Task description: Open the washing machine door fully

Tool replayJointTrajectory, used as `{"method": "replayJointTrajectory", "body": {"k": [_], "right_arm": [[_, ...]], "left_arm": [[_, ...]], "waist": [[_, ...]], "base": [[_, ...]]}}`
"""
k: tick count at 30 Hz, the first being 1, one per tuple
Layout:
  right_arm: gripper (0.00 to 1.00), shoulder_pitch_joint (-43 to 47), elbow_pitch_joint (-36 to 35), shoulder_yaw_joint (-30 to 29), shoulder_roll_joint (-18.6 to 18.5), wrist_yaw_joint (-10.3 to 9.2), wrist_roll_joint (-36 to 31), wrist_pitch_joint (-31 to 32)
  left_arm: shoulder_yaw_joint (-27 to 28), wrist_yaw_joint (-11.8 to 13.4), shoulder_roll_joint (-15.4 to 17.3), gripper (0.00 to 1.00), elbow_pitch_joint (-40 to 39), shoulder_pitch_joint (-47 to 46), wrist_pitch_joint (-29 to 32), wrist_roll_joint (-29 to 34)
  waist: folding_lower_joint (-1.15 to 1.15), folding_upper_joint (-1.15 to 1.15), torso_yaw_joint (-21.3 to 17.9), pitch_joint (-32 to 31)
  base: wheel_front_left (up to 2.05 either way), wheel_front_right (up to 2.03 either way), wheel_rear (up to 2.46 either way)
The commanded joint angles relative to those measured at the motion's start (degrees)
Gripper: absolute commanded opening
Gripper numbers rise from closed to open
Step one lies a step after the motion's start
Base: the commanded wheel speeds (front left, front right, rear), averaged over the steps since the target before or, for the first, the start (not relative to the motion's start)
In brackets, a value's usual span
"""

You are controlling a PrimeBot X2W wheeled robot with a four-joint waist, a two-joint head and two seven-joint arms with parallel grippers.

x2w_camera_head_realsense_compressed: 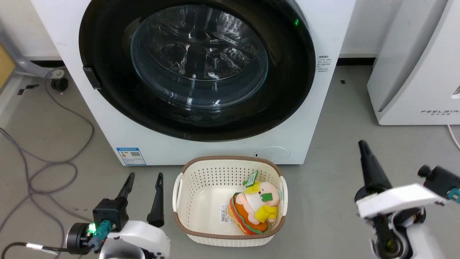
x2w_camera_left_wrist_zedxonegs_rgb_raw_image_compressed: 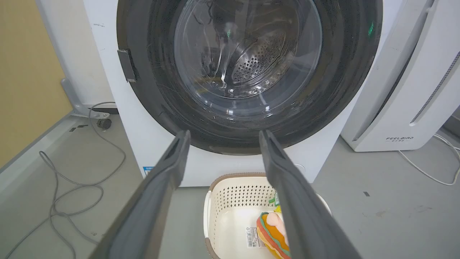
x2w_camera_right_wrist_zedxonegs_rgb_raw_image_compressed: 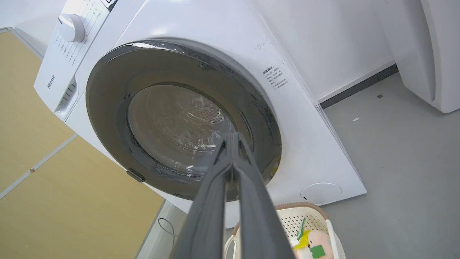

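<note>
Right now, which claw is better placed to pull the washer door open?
Left. The washing machine door has its handle tab on the left edge, nearer the left claw, which is open. The right claw is shut, on the other side.

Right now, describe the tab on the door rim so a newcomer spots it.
Start at the big white washing machine and its round glossy black door. On the door's left edge sits a small rectangular tab. It is the only raised piece on that smooth dark ring.
</note>
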Motion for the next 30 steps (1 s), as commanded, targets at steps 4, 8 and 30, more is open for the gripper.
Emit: {"method": "replayJointTrajectory", "body": {"k": [4, 8, 30], "right_arm": [[0.0, -5.62, 3.67, -1.38, -1.3, -0.02, 4.78, 0.09], [0.0, -10.72, 7.39, -2.39, -2.72, -0.02, 8.35, 0.8], [0.0, -47.31, 31.0, 0.46, -8.59, -0.03, 20.03, 7.07]], "left_arm": [[0.14, -0.58, 0.04, 1.0, 0.25, -1.86, -0.92, -0.58], [0.29, -0.89, 0.04, 1.0, 0.1, -2.46, -1.4, -0.8], [1.24, -3.08, 0.1, 1.0, -2.76, -7.15, -4.03, -1.98]], "waist": [[-0.01, 0.0, 0.19, 1.02], [-0.01, 0.0, 0.35, 2.14], [-0.01, 0.0, 1.08, 10.6]], "base": [[0.0, 0.0, 0.0], [0.0, 0.0, 0.0], [0.0, 0.0, 0.0]]}}
